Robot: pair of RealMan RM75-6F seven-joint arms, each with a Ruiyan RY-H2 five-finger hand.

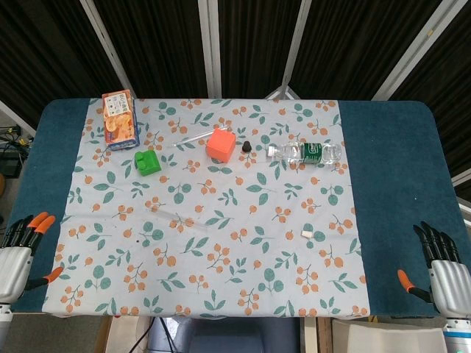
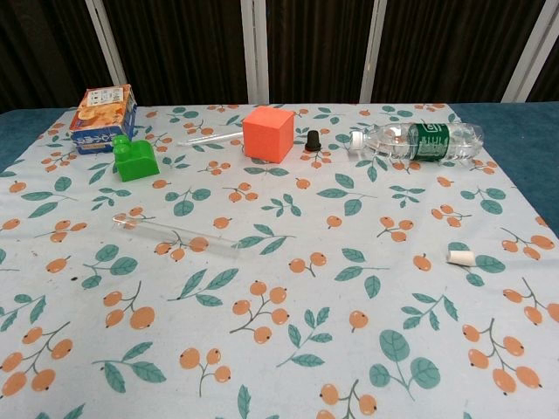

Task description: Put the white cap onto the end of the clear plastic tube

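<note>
The clear plastic tube (image 2: 175, 233) lies flat on the floral cloth left of centre, hard to make out in the head view. The small white cap (image 1: 307, 234) (image 2: 460, 257) lies by itself on the cloth at the right, far from the tube. My left hand (image 1: 18, 250) rests at the table's near left corner, fingers apart and holding nothing. My right hand (image 1: 441, 265) sits at the near right corner, likewise open and empty. Neither hand appears in the chest view.
Along the far side stand a cracker box (image 1: 120, 119), a green brick (image 1: 148, 161), an orange cube (image 1: 221, 143), a small black cap (image 1: 247, 145) and a lying water bottle (image 1: 305, 152). A thin clear pipette (image 2: 210, 137) lies left of the cube.
</note>
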